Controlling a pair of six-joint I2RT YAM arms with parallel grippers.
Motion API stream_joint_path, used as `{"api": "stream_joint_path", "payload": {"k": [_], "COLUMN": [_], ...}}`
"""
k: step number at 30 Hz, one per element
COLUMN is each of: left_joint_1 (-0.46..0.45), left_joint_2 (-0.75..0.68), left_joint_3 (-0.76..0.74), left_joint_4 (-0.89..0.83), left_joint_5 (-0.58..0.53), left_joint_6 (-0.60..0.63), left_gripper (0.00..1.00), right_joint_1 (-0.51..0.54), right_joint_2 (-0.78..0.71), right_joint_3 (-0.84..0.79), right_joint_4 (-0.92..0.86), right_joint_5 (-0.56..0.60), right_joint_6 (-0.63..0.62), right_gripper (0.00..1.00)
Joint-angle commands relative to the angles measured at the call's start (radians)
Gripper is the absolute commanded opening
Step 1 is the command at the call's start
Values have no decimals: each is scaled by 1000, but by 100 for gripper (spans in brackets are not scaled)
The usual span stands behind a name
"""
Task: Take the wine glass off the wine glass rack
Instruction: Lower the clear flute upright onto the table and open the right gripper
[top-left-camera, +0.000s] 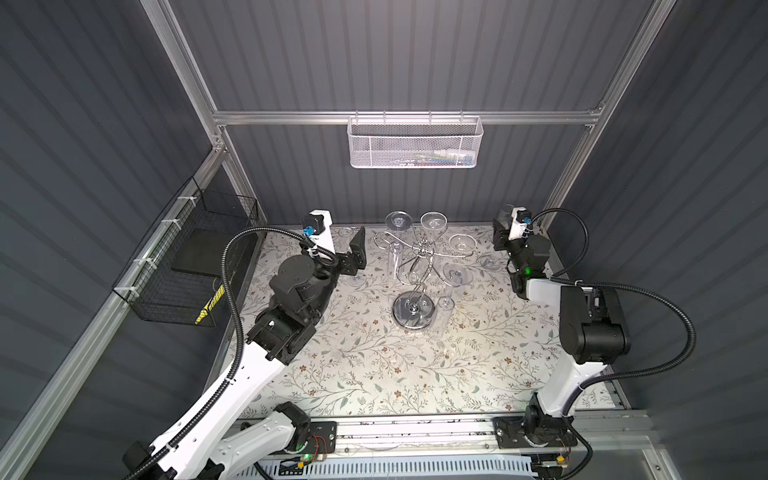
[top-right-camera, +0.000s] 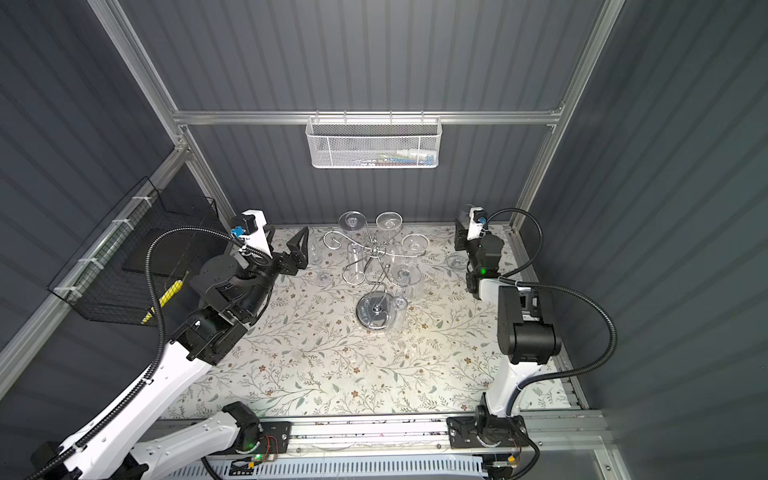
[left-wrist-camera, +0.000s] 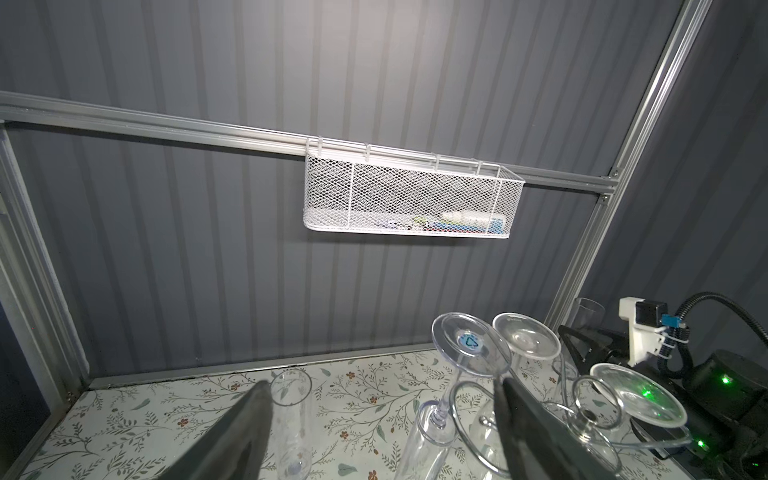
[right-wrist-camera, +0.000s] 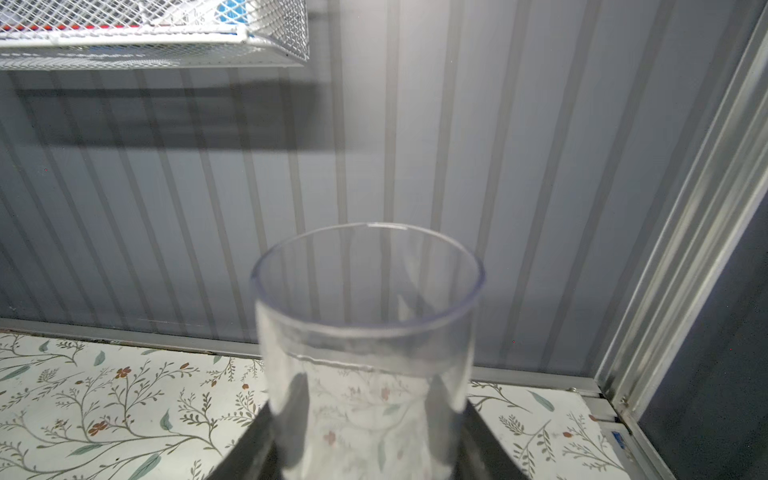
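Hard to separate: clear bowls of hung glasses (top-left-camera: 397, 220) from chrome of wine glass rack (top-left-camera: 415, 251) at centre of table (top-left-camera: 374, 374); scroll arms not countable. Visible partly thru wall of wine glass (right-wrist-camera: 368, 316): fingers of right gripper (right-wrist-camera: 370, 399), clamped on it both sides, upright, off rack, near back-right corner; foot cut off. Left gripper (left-wrist-camera: 380, 388) spread wide, gripping nothing, loose flute (left-wrist-camera: 291, 399) standing just ahead. Count: 4 hung upside down, 1 loose, 1 held; 1 rack.
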Motion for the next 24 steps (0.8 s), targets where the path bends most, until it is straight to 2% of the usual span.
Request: {"api": "stream_joint_path", "payload": {"k": [1, 24], "left_joint_1": [-6, -6], "left_joint_2": [12, 5], "left_joint_3": [2, -8], "left_joint_4": [36, 28], "left_joint_5": [-21, -13], "left_joint_6": [18, 20], "left_gripper": [85, 86], "right_joint_1": [-3, 4], "right_joint_2": [16, 125], "right_joint_3": [-7, -59], "right_joint_4": [98, 231], "right_joint_5": [23, 77], "right_joint_6": [-10, -21], "right_gripper": [38, 38]}}
